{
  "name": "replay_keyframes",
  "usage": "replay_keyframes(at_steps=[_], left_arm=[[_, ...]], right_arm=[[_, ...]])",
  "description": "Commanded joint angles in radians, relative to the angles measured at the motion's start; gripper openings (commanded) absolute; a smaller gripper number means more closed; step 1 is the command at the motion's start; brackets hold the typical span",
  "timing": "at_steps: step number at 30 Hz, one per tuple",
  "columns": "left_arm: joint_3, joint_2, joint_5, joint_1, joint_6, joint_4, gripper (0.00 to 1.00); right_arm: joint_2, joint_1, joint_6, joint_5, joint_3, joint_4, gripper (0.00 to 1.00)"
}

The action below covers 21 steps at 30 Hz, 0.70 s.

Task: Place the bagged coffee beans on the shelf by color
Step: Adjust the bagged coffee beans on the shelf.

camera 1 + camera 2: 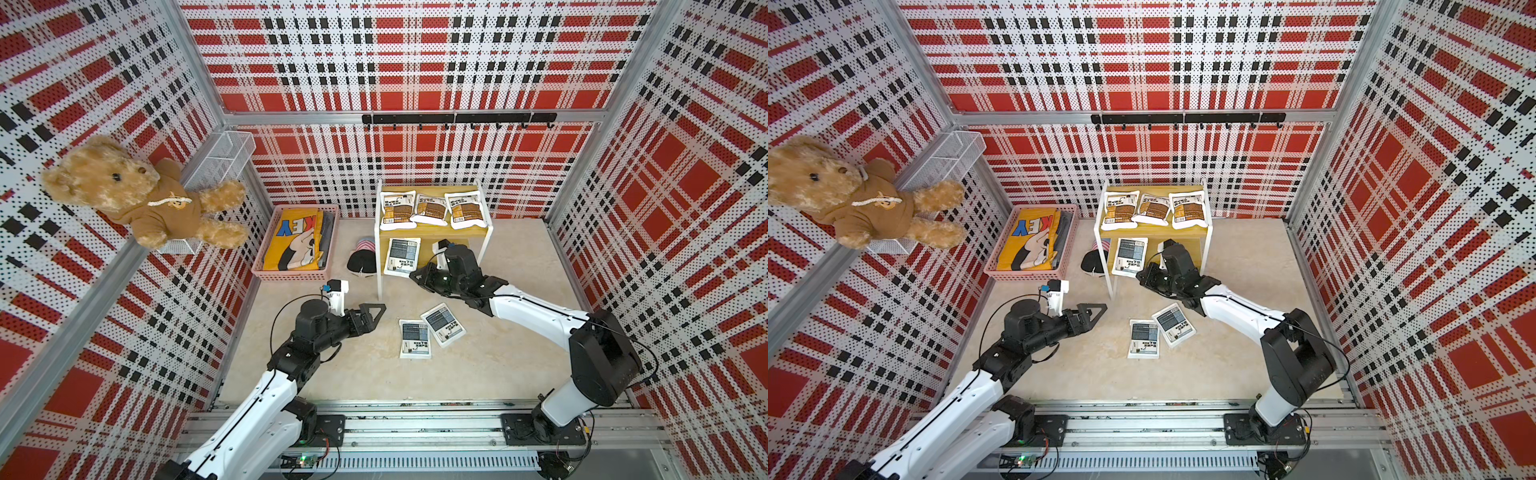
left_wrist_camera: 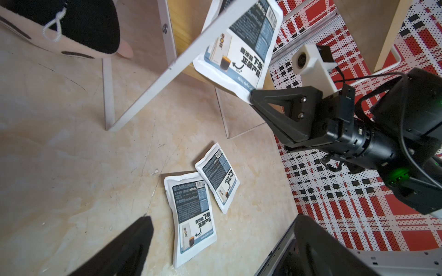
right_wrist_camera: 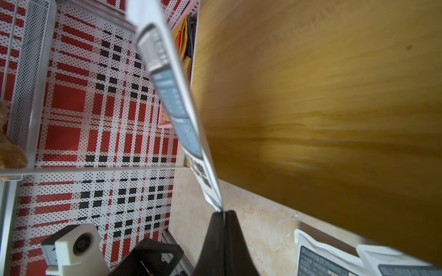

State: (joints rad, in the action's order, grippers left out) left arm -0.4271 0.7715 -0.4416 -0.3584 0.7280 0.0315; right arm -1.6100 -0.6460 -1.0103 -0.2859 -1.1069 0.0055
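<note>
Three brown-panel pouches (image 1: 431, 209) are laid on the upper board of the shelf (image 1: 432, 230). One grey pouch (image 1: 402, 257) is pinched at its edge by the right gripper (image 3: 224, 213) at the lower board. Two grey pouches (image 1: 415, 338) are left on the floor (image 1: 353, 365), near the spread left gripper (image 1: 376, 309).

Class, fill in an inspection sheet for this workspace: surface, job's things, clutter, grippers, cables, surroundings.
Surface: beige stone-look tabletop.
Job's things: three brown bags on the shelf's top tier; one grey bag at the lower tier; two grey bags on the tabletop.
Clutter: pink basket holding yellow cloth; black plush; teddy bear.
Grippers: left gripper open, empty; right gripper shut on the grey bag's corner.
Cables: black loop at left wrist.
Surroundings: plaid walls, hook rail.
</note>
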Motion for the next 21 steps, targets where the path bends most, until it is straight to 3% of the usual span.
replay_keyframes(at_steps=[1, 21], left_arm=[[0.014, -0.001, -0.003, 0.007, -0.019, -0.006, 0.99], [0.016, -0.002, -0.003, 0.006, -0.016, -0.007, 0.99]], right_arm=[[-0.019, -0.007, 0.03, -0.002, -0.043, -0.022, 0.0], [-0.055, -0.004, 0.067, -0.024, -0.105, -0.085, 0.0]])
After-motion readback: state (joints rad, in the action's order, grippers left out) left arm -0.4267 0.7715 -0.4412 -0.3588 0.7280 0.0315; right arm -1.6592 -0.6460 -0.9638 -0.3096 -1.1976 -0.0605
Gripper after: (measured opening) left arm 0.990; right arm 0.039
